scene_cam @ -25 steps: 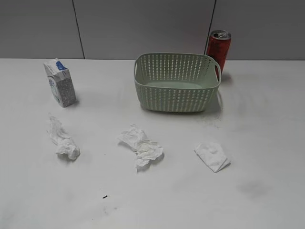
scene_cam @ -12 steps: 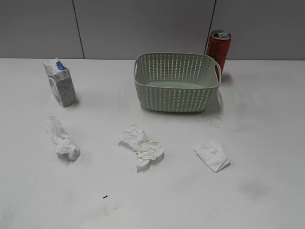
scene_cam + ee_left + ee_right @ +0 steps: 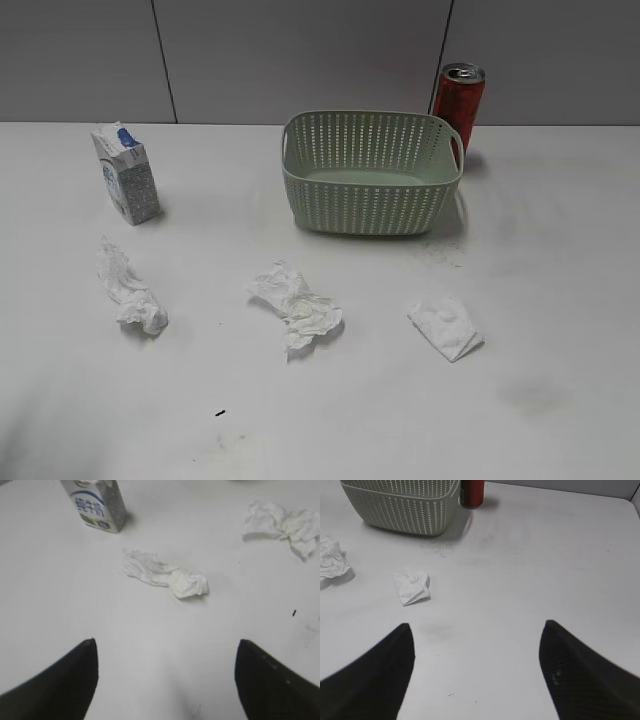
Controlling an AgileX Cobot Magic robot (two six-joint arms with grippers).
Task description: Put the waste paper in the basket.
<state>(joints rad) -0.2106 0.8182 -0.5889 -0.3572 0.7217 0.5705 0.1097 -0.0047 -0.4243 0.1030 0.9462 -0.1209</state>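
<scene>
a white desk point(image 3: 560, 300) carries three crumpled wads of waste paper — left point(image 3: 130, 292), middle point(image 3: 297, 306) and right point(image 3: 446, 327) — in a loose row, well apart; behind them stand a carton point(image 3: 126, 174), a green basket point(image 3: 371, 172) and a red can point(image 3: 458, 97).

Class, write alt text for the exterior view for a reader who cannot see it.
Three crumpled paper wads, left, middle and right, lie on a white table in front of an empty sage-green basket. A red can stands behind it, a carton far left.
</scene>
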